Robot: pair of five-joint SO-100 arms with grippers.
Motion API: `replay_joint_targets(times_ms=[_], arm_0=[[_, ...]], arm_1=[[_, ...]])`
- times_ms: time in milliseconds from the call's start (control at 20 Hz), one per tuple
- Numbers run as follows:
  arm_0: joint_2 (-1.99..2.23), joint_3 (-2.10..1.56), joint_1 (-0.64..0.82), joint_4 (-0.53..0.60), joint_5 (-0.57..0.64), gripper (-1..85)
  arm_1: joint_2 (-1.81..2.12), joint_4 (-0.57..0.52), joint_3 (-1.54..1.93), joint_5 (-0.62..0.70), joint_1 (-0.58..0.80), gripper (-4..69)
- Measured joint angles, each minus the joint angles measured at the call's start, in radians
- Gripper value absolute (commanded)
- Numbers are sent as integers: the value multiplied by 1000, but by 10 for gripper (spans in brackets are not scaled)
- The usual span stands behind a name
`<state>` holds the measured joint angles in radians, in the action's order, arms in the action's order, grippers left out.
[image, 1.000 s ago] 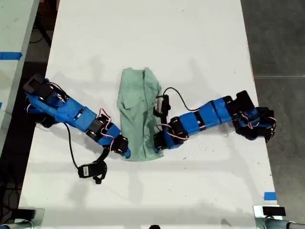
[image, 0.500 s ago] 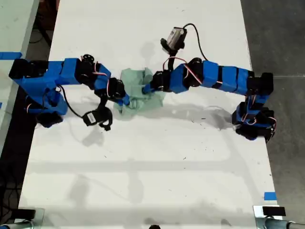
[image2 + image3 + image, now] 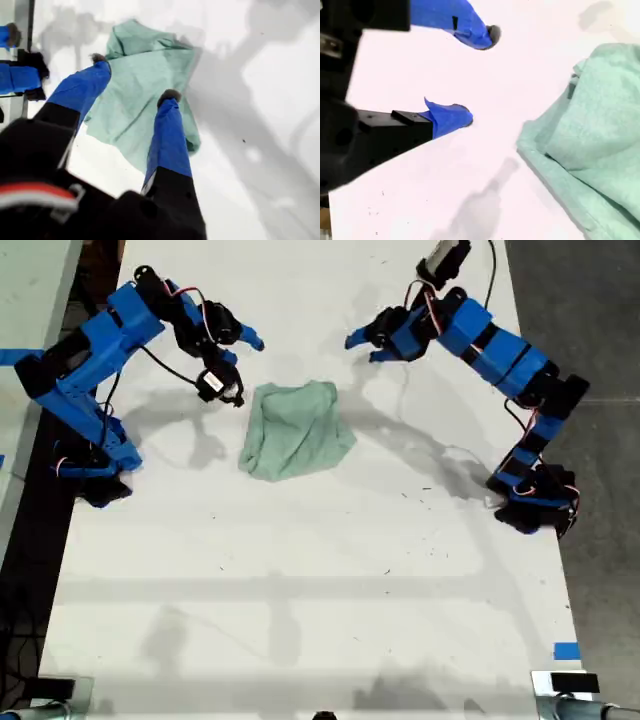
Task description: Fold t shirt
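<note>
The t shirt (image 3: pixel 296 429) lies folded in half on the table (image 3: pixel 320 620), apart from both arms. Our first gripper (image 3: pixel 134 76) and second gripper (image 3: pixel 477 75) hang wide and empty; next likely comes another fold.

White counter (image 3: pixel 300 570), faint dark specks on surface. Blue tape (image 3: pixel 566 651) near counter's corner at exterior view's lower right. Second blue tape (image 3: pixel 22 356) on neighbouring surface beyond counter's edge, exterior view's left.
</note>
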<state>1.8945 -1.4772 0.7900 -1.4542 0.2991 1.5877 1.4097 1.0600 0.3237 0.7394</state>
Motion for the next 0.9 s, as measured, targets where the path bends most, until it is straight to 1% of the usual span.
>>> replay_joint_targets(times_ms=[150,250,300,400,500,550,650,700,800,850,900], arm_0=[[155,58,34,-77,48,-1],[350,55,17,-103,61,-2],[472,29,-29,-103,61,-1],[726,-80,-167,-103,-6,-1],[927,-249,-259,-86,-92,-1],[1017,-348,-345,-44,-140,-1],[1154,-601,-541,109,-184,-1],[1187,-735,-623,190,-195,-1],[1232,-1023,-730,362,-206,-1],[1255,-1155,-769,430,-206,2],[1267,-1266,-796,468,-209,1]], arm_1=[[147,164,8,2,25,-15],[305,242,101,6,-20,-15],[403,259,173,11,-63,-14],[630,265,354,-2,-192,-14],[847,256,534,-86,-371,-14],[934,227,626,-126,-471,-14],[1042,152,821,-158,-634,-14],[1075,95,917,-160,-686,-13],[1195,-54,1131,-156,-761,-7],[1275,-101,1250,-156,-782,-7],[1374,-112,1367,-160,-785,-7]])
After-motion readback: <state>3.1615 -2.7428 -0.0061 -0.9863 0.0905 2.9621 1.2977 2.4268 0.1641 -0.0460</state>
